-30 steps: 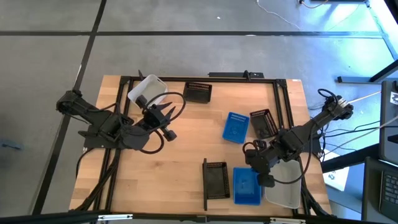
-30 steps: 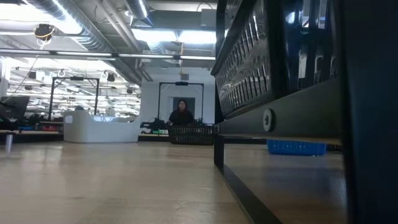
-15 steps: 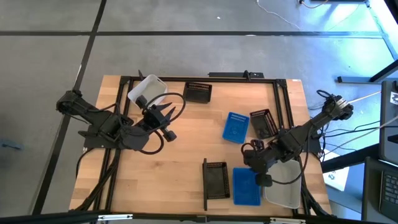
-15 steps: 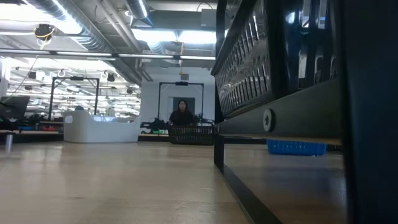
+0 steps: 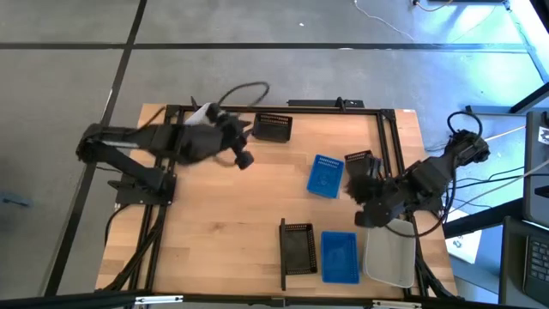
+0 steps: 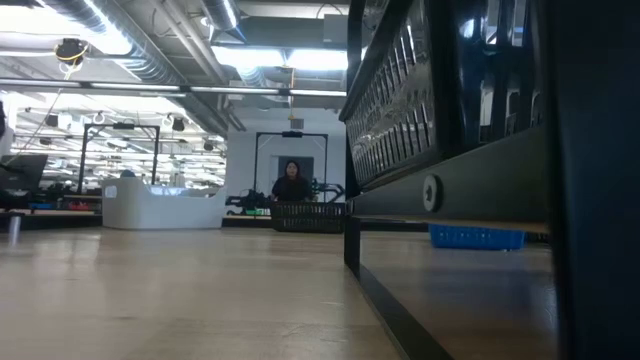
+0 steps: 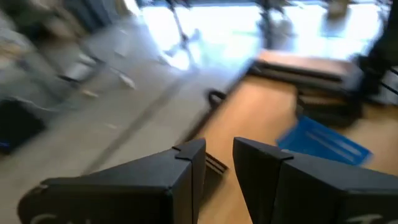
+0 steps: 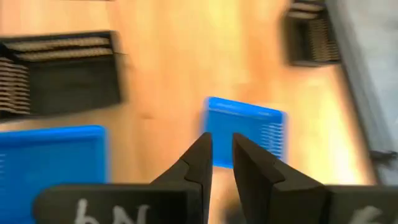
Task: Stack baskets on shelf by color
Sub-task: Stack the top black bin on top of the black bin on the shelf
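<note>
From overhead I have the left gripper (image 5: 244, 160) up at about eleven o'clock on the worktop (image 5: 223, 232), just beside a black basket (image 5: 274, 127) that sits at the far edge around twelve o'clock. Its fingers (image 7: 186, 163) stand a narrow gap apart with nothing between them. A white basket (image 5: 200, 114) pokes out from behind that arm at the far left corner. My right gripper (image 5: 351, 184) hangs at about three o'clock, between a loose blue basket (image 5: 325, 175) near the centre and another black basket (image 5: 361, 167) lying tilted just beside it; through the right wrist camera its fingers (image 8: 198, 160) are also only narrowly parted and hold nothing, pointed down toward that blue basket (image 8: 247, 133). At about five o'clock, along the near edge, three baskets sit in a row: a black one (image 5: 297, 248) against a thin black upright bar (image 5: 282, 253), a blue one (image 5: 340, 257) just beside it, and a white one (image 5: 389, 257) at the corner. From worktop height I see a person (image 6: 292, 181) far back in the room.
</note>
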`<action>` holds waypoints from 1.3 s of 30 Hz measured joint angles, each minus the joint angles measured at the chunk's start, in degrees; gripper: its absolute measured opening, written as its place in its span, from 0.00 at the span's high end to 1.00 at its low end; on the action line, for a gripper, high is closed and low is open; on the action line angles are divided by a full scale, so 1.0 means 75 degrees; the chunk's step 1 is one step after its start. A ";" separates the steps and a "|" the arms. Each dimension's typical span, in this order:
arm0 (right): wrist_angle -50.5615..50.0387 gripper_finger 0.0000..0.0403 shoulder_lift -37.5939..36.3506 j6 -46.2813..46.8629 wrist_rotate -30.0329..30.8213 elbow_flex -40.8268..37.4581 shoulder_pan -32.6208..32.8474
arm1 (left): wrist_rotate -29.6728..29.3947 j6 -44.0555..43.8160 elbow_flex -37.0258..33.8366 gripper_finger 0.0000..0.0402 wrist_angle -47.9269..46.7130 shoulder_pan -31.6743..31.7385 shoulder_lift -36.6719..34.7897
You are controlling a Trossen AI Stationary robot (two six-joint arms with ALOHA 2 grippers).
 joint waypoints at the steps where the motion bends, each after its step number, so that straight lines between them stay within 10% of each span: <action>1: -0.0340 0.85 -0.0009 0.0044 0.0263 0.0105 0.0000 | 0.0809 -0.0005 0.0000 0.81 -0.0110 0.0402 0.0000; 9: -0.1163 0.85 -0.0694 -0.0294 0.1003 0.0480 0.0003 | 0.5019 0.2163 -0.0159 0.81 -0.1419 0.3101 0.0424; 31: -0.1113 0.85 -0.2414 -0.0621 0.2848 0.0480 -0.0015 | 0.8008 0.6815 -0.0659 0.81 -0.1180 0.5633 0.3553; 39: -0.1113 0.85 -0.2470 -0.0145 0.3582 0.0480 -0.0015 | 0.7970 0.7777 -0.0659 0.81 -0.0811 0.5917 0.4473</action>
